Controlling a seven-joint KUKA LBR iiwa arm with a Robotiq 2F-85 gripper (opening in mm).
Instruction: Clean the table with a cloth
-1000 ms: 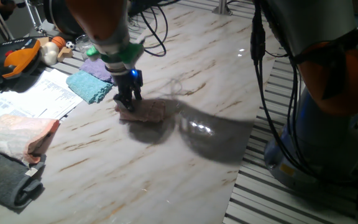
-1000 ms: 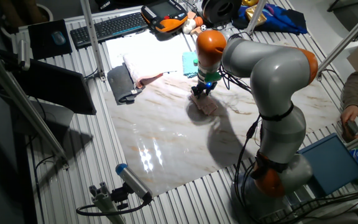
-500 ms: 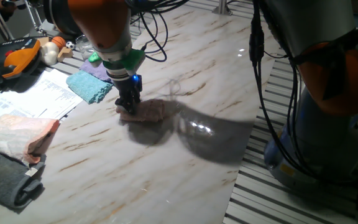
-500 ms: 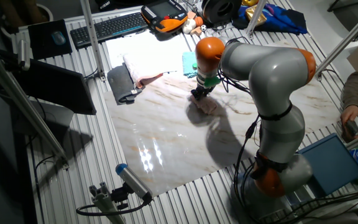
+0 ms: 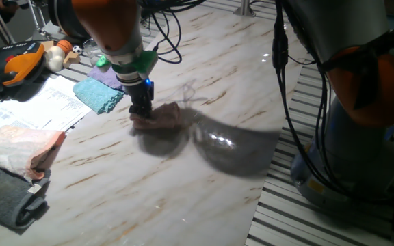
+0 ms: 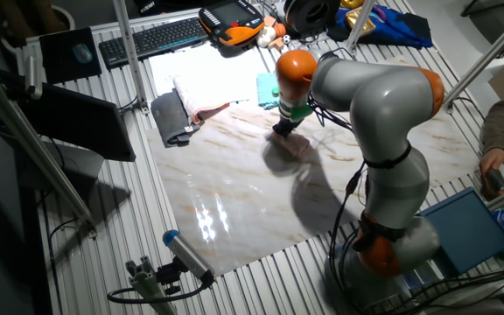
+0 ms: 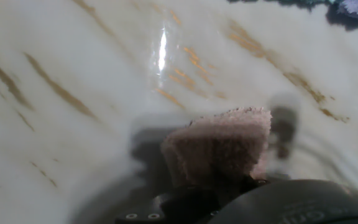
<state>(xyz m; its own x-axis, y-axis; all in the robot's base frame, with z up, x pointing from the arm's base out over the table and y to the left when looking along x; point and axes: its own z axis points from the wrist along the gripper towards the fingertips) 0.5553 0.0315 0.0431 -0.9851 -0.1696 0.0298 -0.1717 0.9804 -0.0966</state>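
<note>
Gripper point(image 5: 142, 113) presses down on the cloth point(image 5: 161, 117), apparently clamped on its edge, on the table point(image 5: 204, 171) near the middle. Teal cloth point(image 5: 98, 94) lies just beside; papers point(image 5: 29, 109) and peach cloth point(image 5: 19, 147) farther left.

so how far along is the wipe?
Done: the pink cloth is picked and bunched up in the gripper at the marble table. In hand: the gripper is pressing one end of it, mid-table, beside the teal cloth. Left: most of the tabletop. No visible dirt or wet track shows which parts have been covered.
</note>
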